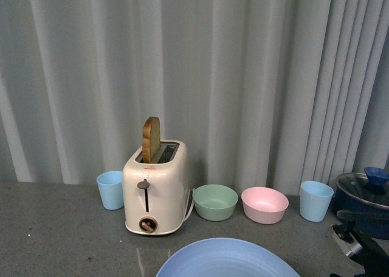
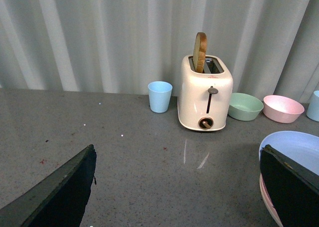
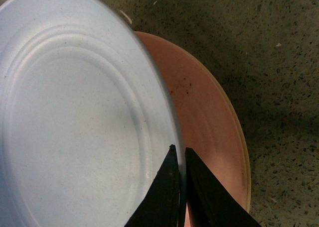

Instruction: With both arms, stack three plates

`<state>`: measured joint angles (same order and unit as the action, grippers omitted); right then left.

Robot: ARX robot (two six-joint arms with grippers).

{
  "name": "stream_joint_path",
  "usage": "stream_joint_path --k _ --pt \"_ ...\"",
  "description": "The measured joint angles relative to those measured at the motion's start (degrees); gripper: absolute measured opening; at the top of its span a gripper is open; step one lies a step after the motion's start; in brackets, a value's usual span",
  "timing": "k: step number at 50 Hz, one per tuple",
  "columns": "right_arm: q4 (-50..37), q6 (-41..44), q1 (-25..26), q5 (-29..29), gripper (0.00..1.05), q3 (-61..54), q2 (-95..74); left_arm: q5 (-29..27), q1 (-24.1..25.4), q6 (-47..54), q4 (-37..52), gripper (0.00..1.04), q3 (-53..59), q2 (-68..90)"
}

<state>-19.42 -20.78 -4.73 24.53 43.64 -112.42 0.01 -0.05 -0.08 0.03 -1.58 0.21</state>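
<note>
Grey speckled counter (image 1: 55, 228) bears toaster (image 1: 155, 189), cups, bowls

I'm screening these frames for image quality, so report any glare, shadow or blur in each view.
Front view: even soft light, sharp, with the light blue plate cut off by the lower edge. Left wrist view: pale streaks of glare on the counter before the toaster; the left pincer's fingers are dark. Right wrist view: the pink plate shows clearly; the right pincer is black and featureless.
</note>
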Motion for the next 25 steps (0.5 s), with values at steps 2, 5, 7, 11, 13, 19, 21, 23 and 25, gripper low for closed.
stream_joint_path --k 2,5,7,11,13,19,21,23,25 --pt "0.52 0.02 0.0 -0.07 0.03 0.0 -0.09 0.0 0.0 0.0 0.0 0.98 0.0 0.0" --pt "0.96 0.09 0.04 -0.24 0.03 -0.07 -0.15 0.0 0.0 0.0 0.0 0.98 0.0 0.0" --pt "1.18 0.2 0.09 -0.44 0.03 -0.11 -0.15 0.0 0.0 0.0 0.0 0.98 0.0 0.0" --pt "1.86 0.48 0.35 -0.48 0.03 -0.13 -0.15 0.0 0.0 0.0 0.0 0.98 0.0 0.0" --pt "2.34 0.74 0.52 -0.63 0.03 -0.13 -0.15 0.0 0.0 0.0 0.0 0.98 0.0 0.0" --pt "3.61 1.6 1.03 -1.6 0.03 -0.13 -0.15 0.0 0.0 0.0 0.0 0.98 0.0 0.0" --pt "3.8 1.84 1.25 -1.79 0.03 -0.15 -0.15 0.0 0.0 0.0 0.0 0.98 0.0 0.0" --pt "4.04 2.12 1.38 -1.92 0.03 -0.15 -0.15 0.0 0.0 0.0 0.0 0.98 0.0 0.0" --pt "4.22 2.29 1.53 -2.08 0.03 -0.15 -0.15 0.0 0.0 0.0 0.0 0.98 0.0 0.0"
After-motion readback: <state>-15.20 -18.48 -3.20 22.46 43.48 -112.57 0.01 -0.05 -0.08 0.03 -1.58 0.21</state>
